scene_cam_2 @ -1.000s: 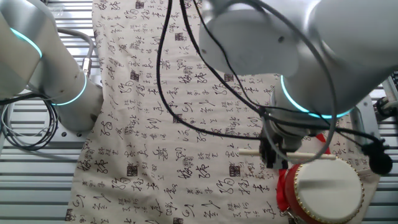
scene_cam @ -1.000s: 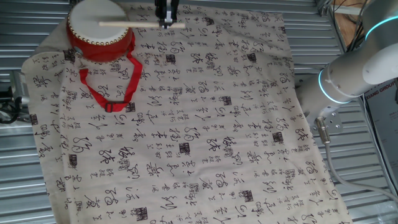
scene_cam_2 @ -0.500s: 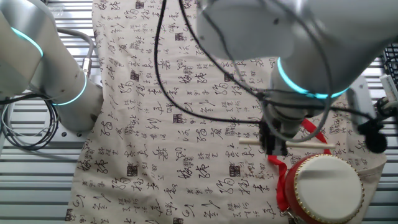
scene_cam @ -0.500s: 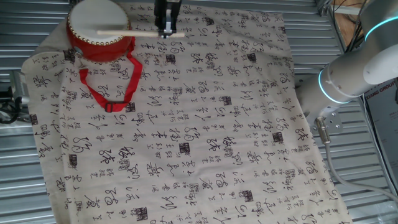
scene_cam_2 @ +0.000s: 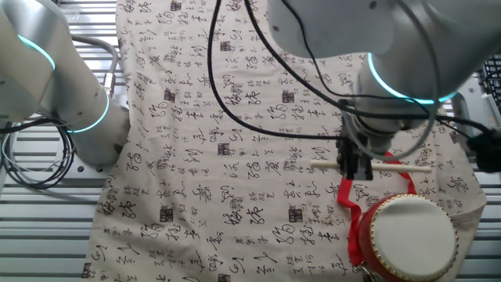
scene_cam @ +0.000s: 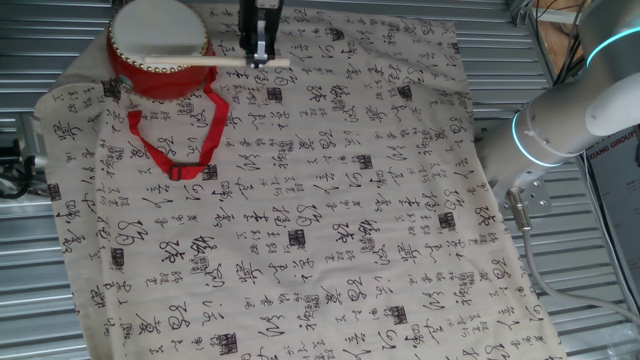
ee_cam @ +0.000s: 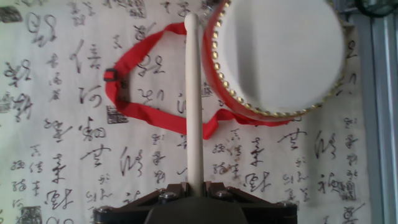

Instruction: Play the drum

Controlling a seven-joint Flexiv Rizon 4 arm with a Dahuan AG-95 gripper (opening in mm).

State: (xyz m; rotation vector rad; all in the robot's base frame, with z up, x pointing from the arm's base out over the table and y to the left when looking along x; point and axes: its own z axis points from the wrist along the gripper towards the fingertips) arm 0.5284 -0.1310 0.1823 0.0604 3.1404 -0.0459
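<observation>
While gripper (scene_cam_2: 354, 166) stays clamped on stick (ee_cam: 193, 93), stick has swung off drum (ee_cam: 278, 55) skin, now beside rim; next strike needs re-aiming

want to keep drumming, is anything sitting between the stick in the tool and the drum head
Nothing visible does. The tool is shut on the stick, which points past the left side of the drum. Only its red strap lies on the cloth under the stick; the skin is bare.
</observation>
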